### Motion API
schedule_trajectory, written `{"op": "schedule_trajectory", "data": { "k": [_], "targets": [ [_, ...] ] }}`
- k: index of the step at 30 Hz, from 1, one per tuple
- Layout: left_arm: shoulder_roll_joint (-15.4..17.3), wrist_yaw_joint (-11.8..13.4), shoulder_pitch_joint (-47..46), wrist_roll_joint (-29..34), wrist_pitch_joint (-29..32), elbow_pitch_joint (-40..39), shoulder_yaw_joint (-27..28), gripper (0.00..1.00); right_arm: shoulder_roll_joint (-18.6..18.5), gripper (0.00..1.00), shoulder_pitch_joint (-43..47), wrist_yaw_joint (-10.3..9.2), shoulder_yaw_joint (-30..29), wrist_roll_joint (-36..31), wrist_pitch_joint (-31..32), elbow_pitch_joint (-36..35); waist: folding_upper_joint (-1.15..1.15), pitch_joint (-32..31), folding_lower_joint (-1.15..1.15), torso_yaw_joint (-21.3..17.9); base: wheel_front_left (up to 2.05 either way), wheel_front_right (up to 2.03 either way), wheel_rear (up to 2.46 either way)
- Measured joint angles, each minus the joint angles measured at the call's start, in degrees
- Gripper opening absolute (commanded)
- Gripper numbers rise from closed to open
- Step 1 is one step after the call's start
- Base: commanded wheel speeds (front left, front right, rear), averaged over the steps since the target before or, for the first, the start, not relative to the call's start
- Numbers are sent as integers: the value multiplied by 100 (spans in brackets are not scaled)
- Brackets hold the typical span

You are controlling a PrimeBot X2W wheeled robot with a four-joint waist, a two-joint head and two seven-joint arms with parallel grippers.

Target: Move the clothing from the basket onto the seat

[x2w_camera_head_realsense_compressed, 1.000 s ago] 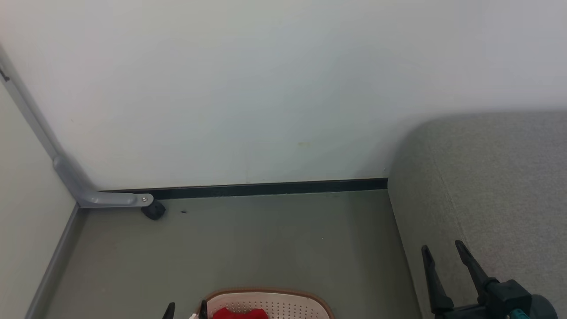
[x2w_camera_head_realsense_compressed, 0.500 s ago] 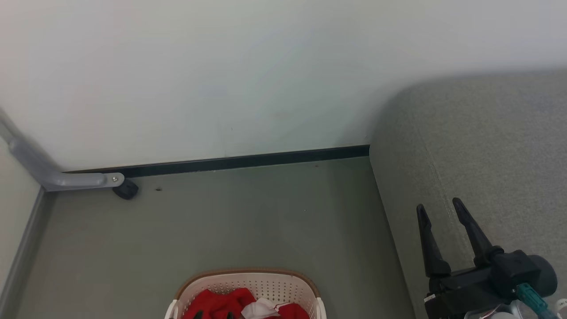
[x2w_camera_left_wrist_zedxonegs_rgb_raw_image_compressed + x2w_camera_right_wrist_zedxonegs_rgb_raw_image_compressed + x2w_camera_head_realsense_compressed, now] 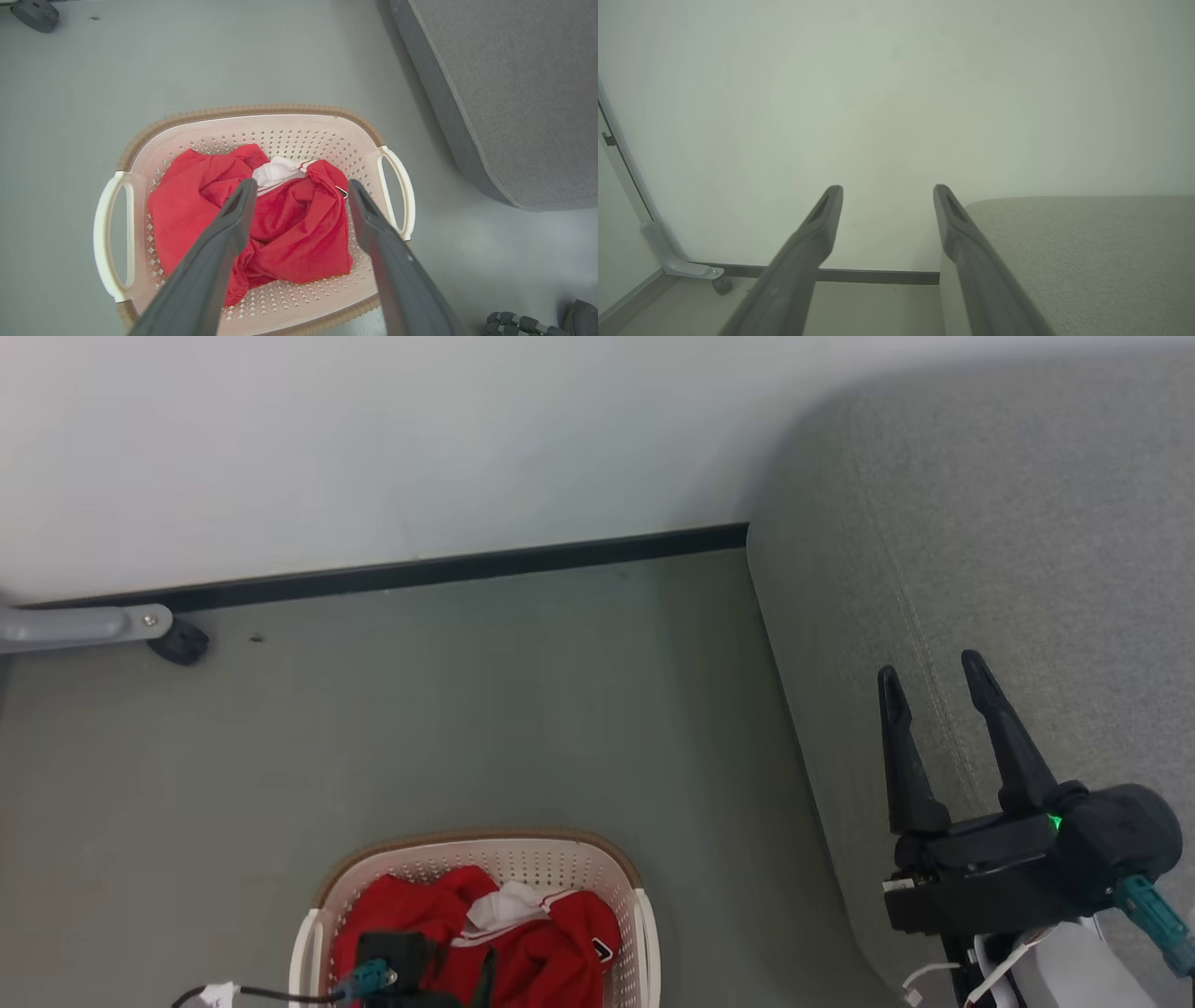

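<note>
The cream perforated basket [image 3: 478, 842] with a brown rim stands on the floor at the bottom of the head view. Crumpled red clothing [image 3: 289, 228] with a white patch [image 3: 275, 170] lies inside it. My left gripper [image 3: 301, 186] hangs open above the basket [image 3: 233, 111], its fingers spread over the clothing and apart from it. At the right is the grey fabric seat [image 3: 1027, 523]. My right gripper [image 3: 930, 669] hovers open and empty over the seat's left edge, fingers pointing at the wall; it is also in the right wrist view [image 3: 887, 189].
A pale wall with a black skirting strip [image 3: 420, 569] closes the far side. A grey metal leg with a black caster [image 3: 182, 642] stands at the far left. Bare grey floor [image 3: 513, 709] lies between the basket and the seat [image 3: 514, 93].
The head camera has tilted down, so the whole picture has shifted upward and more of the basket and clothing shows. Both grippers have stayed open.
</note>
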Motion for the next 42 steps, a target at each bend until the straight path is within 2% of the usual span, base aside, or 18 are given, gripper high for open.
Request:
{"op": "schedule_trajectory", "data": {
  "k": [20,42],
  "targets": [
    [-25,-349,-1279,-102,614,1066,-162,100,322,100,-864,-7,-68,-234,53,-815,0,1595,0,-544,0,0,0],
    [-22,-457,-2155,-131,999,1817,-316,100,520,100,-940,-7,-311,-599,57,-1432,0,2794,0,-1053,0,0,0]
  ]
}}
